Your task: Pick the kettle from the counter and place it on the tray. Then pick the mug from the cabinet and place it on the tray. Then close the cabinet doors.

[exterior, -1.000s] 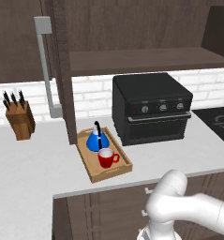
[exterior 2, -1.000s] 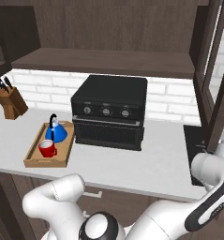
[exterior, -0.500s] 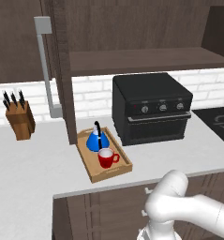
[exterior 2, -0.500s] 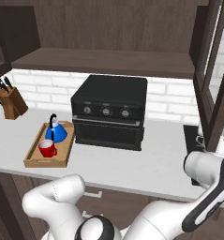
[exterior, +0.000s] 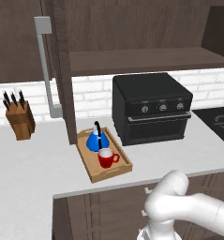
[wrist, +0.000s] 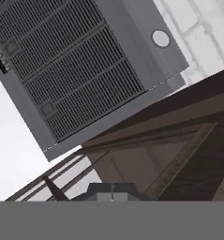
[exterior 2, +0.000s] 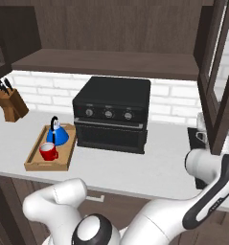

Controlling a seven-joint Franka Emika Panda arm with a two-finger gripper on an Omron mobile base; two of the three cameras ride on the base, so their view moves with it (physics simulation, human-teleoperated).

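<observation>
One blue kettle (exterior: 96, 140) and one red mug (exterior: 105, 158) are sitting side by side in one wooden tray (exterior: 118, 171) on the desk (exterior: 33, 164), just left of one black oven (exterior: 150, 108). One knife block (exterior: 20, 121) is standing far left. Two cabinet doors (exterior: 62, 70) are hanging open; the right door (exterior 2: 222, 72) is cut off. The jaws are shut tight and holding nothing.

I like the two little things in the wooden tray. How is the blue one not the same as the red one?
The kettle is blue and cone-shaped, coming to a point at the top; the mug is red, round and open, with a white inside. The kettle has a thin black handle arching over its top; the mug has a red handle sticking out of its side. The kettle stands taller than the mug. Both stand upright, side by side, in the tray.
</observation>
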